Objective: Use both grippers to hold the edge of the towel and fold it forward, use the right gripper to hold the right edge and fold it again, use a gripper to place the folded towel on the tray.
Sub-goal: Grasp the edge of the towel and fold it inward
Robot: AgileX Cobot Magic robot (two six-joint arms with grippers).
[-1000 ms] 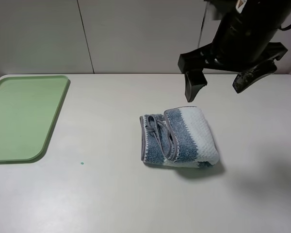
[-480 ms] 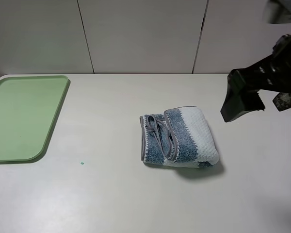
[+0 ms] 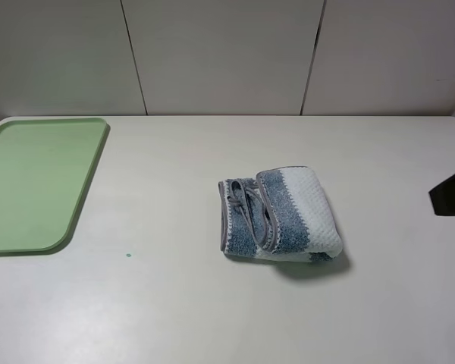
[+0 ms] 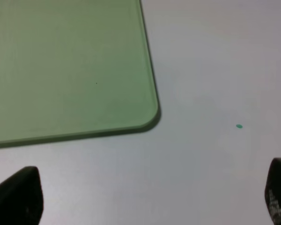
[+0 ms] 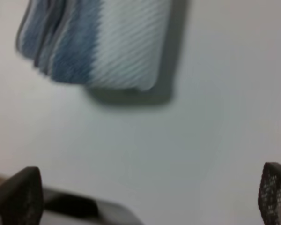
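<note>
Exterior high view: the folded towel lies on the tabletop beyond the right end effector, the tray ahead of the left end effector; both gape empty, so seemingly the towel is still to be grasped.

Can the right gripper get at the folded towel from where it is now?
Probably yes. The right gripper is open and off to the towel's right, with only bare table between them. Nothing lies on or against the towel, and the tray sits far to its left.
</note>
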